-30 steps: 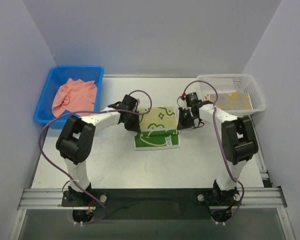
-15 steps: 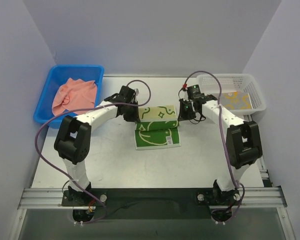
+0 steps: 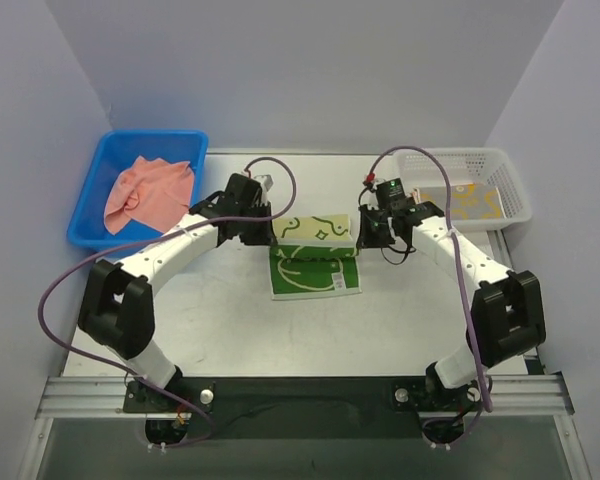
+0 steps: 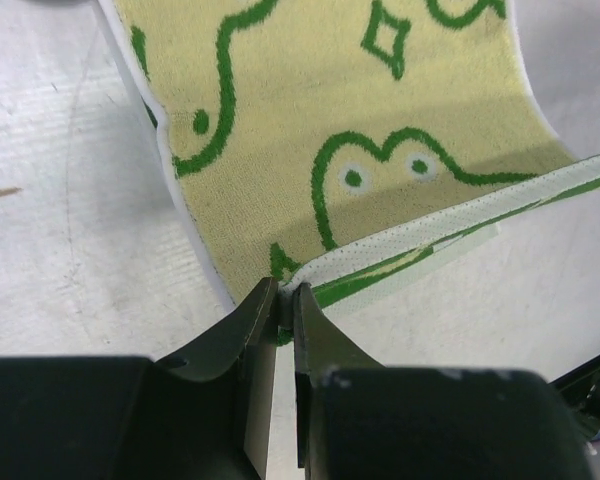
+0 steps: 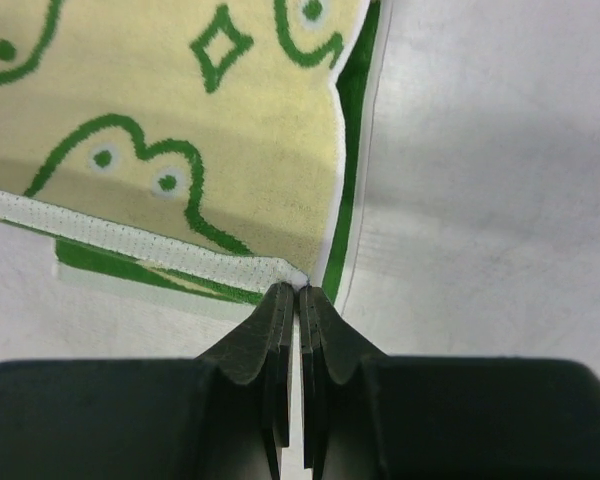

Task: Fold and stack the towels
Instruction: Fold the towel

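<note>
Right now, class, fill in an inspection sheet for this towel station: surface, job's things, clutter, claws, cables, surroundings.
Surface: white table, lightly scuffed.
Job's things: green towel at centre, part-folded; pink towel crumpled in bin; yellow towel in basket.
Clutter: nothing seen.
Claws: left claw and right claw each shut on a green towel corner.
Cables: purple cables loop off both arms.
Surroundings: plain walls on three sides.

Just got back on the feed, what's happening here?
Both arms are mid-fold on the pale green towel. The left gripper and right gripper each pinch a corner of its lifted edge, above the lower layer. A pink towel lies in the blue bin; a yellow towel sits in the white basket.
</note>
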Robot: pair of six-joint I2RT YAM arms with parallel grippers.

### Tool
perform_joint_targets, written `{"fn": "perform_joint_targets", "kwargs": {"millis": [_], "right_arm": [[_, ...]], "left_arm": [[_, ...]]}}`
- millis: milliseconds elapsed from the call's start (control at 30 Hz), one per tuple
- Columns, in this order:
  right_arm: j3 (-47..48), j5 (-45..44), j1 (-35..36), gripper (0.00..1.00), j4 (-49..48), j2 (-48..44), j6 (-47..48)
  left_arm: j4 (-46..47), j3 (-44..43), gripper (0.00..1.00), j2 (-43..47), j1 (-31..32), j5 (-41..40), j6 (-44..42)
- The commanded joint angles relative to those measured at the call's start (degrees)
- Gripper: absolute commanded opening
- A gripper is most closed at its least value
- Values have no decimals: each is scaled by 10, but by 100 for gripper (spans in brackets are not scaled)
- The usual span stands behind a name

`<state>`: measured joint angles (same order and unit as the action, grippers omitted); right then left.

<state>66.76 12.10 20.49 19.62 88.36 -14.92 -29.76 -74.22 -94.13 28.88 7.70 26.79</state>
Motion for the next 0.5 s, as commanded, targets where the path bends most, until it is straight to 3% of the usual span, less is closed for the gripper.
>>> {"fn": "perform_joint_targets", "kwargs": {"millis": [0,233,467], "right_arm": [[-34,-33,5,0,23,10,-1],[-96,-45,5,0,-25,69,-4],[-102,-51,5,0,-47,108,-4]], "left_arm": [[12,43,0,0,7,-3,11],[52,127,0,-37,21,-3,32],[68,148,0,-53,37,-9,36]]}}
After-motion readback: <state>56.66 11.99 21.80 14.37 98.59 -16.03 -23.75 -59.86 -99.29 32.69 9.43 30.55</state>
